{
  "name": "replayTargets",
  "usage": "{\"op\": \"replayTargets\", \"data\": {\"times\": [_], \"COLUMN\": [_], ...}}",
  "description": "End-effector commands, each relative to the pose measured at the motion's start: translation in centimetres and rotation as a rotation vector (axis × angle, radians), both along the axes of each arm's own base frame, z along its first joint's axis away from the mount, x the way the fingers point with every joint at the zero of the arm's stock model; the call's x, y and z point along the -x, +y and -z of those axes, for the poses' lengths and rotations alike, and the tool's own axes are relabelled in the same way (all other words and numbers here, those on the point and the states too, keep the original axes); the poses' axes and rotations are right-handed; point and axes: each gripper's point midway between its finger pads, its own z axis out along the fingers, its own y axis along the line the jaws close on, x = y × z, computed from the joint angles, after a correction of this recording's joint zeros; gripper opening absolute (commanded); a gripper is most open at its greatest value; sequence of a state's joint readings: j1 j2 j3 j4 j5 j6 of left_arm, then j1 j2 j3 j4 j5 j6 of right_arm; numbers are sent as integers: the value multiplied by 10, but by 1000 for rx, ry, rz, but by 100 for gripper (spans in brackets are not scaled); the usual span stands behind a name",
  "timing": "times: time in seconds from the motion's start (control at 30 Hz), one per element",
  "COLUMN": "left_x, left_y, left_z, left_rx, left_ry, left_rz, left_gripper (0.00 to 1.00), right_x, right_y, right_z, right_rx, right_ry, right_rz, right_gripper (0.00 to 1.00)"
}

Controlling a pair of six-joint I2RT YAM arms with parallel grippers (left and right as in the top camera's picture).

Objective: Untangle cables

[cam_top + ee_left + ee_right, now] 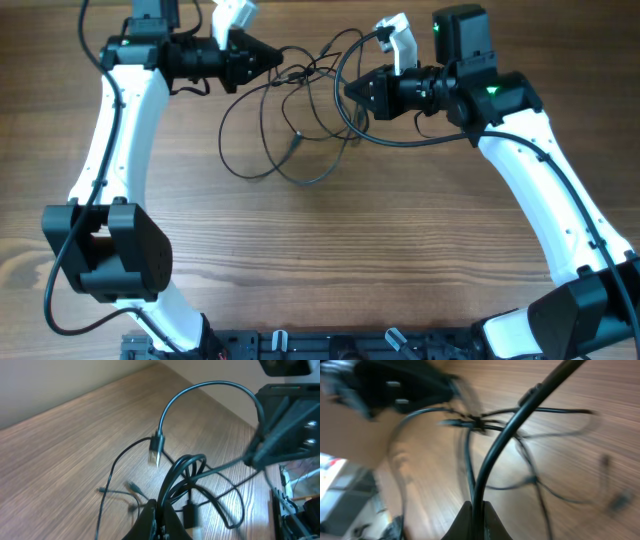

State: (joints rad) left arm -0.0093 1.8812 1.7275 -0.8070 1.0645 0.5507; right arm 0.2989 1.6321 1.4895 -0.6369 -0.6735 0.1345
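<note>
Worktop, wood grain. Mid-worktop: the cables, thin black loops tangled together, the lowest loops lying on the wood. Farther back, strands rise to both claws. Right claw is closed on 1 strand and points toward the left one. Farthest, left claw is clamped tight on at most one thin strand (a silver-tipped plug hangs just beyond it). The tangle is strung between the 2.

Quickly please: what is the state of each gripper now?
Left gripper: closed, holding at most one thin strand of the cables.
Right gripper: closed, holding one strand of the cables.
</note>
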Motion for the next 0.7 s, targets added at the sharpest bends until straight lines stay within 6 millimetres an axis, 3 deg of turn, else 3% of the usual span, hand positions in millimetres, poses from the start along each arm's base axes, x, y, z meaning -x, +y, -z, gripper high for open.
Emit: {"op": "replayTargets", "data": {"times": [0.0,0.13,0.4,0.67], "left_x": [-3,-3,0,4], "left_y": [12,12,12,13], "left_z": [-4,-4,-7,-15], "left_rx": [12,12,12,-3], "left_ry": [17,18,21,6], "left_rz": [-31,-31,-31,-42], "left_gripper": [4,4,4,4], "right_x": [-26,-36,-49,-53], "right_y": [-44,-71,-107,-108], "right_z": [20,42,83,124], "right_rx": [205,322,451,481], "right_ry": [-13,24,117,212], "right_rz": [266,415,570,565], "right_gripper": [5,5,4,5]}}
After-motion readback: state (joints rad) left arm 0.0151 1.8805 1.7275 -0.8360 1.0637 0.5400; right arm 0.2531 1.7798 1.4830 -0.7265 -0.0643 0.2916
